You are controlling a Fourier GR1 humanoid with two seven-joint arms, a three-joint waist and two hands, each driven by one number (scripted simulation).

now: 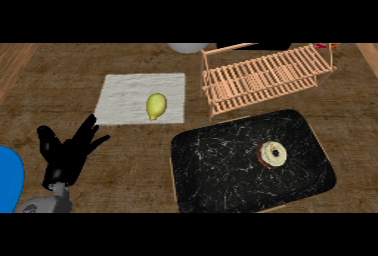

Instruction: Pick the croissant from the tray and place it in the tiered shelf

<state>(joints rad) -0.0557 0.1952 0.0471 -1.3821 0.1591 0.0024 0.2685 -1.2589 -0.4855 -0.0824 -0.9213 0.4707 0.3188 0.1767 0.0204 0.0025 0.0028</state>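
Observation:
A small round pastry (pixel 272 153), pale on top with a brown rim, lies right of the middle of the black marbled tray (pixel 214 175). It is the only item on the tray. The wooden slatted tiered shelf (pixel 262 80) stands just beyond the tray at the upper right, and I see nothing on its slats. My left hand (pixel 66 152) rests open at the lower left with fingers up, well away from the tray. My right hand does not show.
A white cloth (pixel 122 95) lies left of the shelf with a yellow-green oblong fruit (pixel 156 106) on it. A grey round object (pixel 188 47) peeks in at the top edge. A blue shape (pixel 9 180) sits at the left edge.

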